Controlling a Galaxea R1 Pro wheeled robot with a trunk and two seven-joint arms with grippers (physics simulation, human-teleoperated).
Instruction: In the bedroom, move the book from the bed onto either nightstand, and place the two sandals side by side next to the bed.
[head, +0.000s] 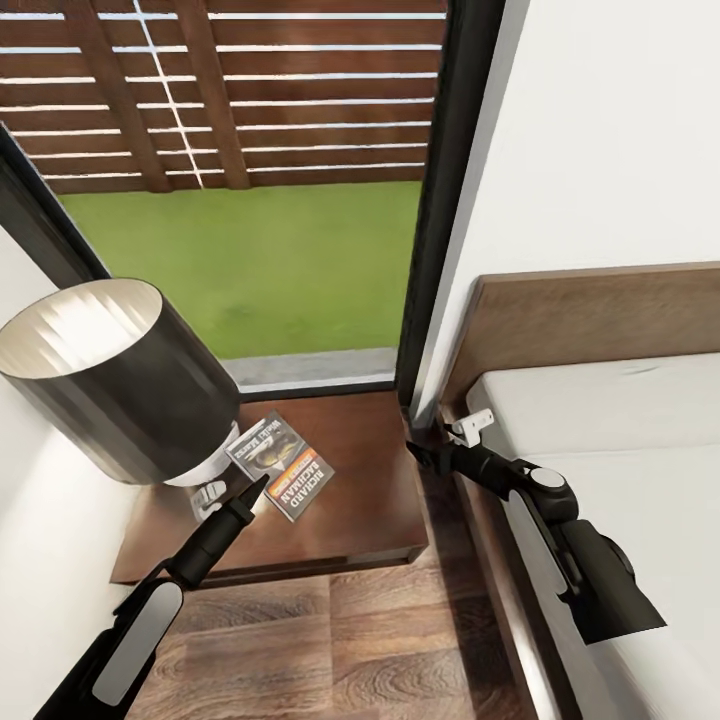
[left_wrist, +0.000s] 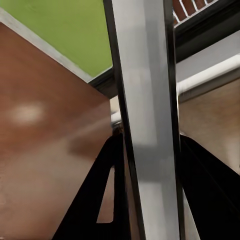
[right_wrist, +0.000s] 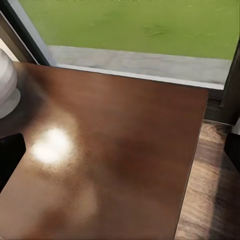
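Book (head: 281, 466): held between the left gripper's fingers above the nightstand (head: 370, 490), near its left half, just beside the lamp (head: 120, 385).
Open room: the nightstand's right half is bare; a strip of plank floor (head: 350, 640) runs between it and the bed (head: 620, 450).
Left gripper (head: 258, 487): closed on the book's near edge.
Right gripper (head: 418, 452): low by the bed's corner, pointing at the nightstand; claw width unclear.
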